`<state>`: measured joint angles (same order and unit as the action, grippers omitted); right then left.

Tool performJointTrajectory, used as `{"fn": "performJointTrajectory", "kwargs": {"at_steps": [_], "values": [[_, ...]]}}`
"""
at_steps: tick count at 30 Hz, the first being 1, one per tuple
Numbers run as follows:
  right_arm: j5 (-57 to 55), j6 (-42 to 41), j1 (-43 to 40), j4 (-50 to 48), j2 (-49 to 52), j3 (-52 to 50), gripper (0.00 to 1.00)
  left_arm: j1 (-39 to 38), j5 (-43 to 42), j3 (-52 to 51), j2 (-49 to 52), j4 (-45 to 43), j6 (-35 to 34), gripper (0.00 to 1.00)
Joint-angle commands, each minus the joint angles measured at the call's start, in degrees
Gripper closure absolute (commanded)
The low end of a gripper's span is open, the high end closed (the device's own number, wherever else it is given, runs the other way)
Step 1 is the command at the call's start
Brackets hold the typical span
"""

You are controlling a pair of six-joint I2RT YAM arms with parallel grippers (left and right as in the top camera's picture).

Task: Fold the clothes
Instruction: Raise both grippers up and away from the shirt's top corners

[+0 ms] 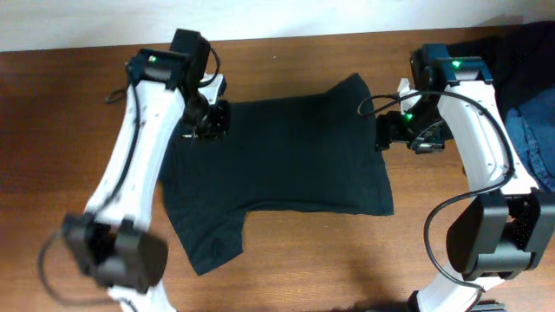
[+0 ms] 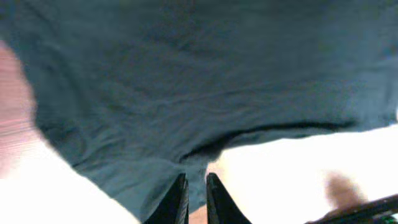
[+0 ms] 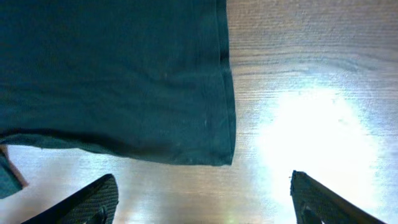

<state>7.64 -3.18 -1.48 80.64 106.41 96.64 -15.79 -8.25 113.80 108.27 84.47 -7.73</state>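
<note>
Black short-sleeved thin-fabric T-shirt (image 1: 286,156) spread out mid-way across a brown wooden table (image 1: 347,260), left gripper (image 2: 196,199) at its edge, fingers almost together, hold on cloth unclear, right gripper (image 3: 205,202) spread wide over bare wood beside the hem corner.

Surface: a brown wooden table top with visible grain (image 1: 303,260) fills the view. Far edge: a pale off-white wall strip (image 1: 87,22) runs along it. Lighting: strong, and it throws a white glare patch (image 3: 317,137) on the wood. Right edge: a blue denim heap (image 1: 538,143) lies beside a dark fabric pile (image 1: 512,52).
</note>
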Motion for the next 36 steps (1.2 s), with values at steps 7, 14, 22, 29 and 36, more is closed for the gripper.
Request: {"fn": "performJointTrajectory", "kwargs": {"at_steps": [7, 14, 22, 29, 36], "values": [[1.9, -0.3, 0.8, -2.3, -1.7, -4.9, 0.05, -11.9, 15.4, 0.6, -10.9, 4.6, -6.9, 0.83], [1.9, -0.3, 0.7, -5.0, -1.7, -7.2, 0.01, -11.2, 20.1, 0.6, -10.8, 1.6, -7.1, 0.52], [1.8, -0.3, 0.7, -5.0, -1.6, -7.2, 0.01, -6.0, 20.3, 0.6, -10.6, -9.1, -7.0, 0.31], [1.8, -0.3, 0.7, -5.0, -1.6, -7.2, 0.01, -2.4, 25.1, 0.6, -9.2, -19.0, -7.0, 0.00], [1.9, -0.3, 0.7, -5.0, -1.6, -7.2, 0.01, -1.6, 25.2, 0.6, -8.9, -21.7, -4.2, 0.01]]}}
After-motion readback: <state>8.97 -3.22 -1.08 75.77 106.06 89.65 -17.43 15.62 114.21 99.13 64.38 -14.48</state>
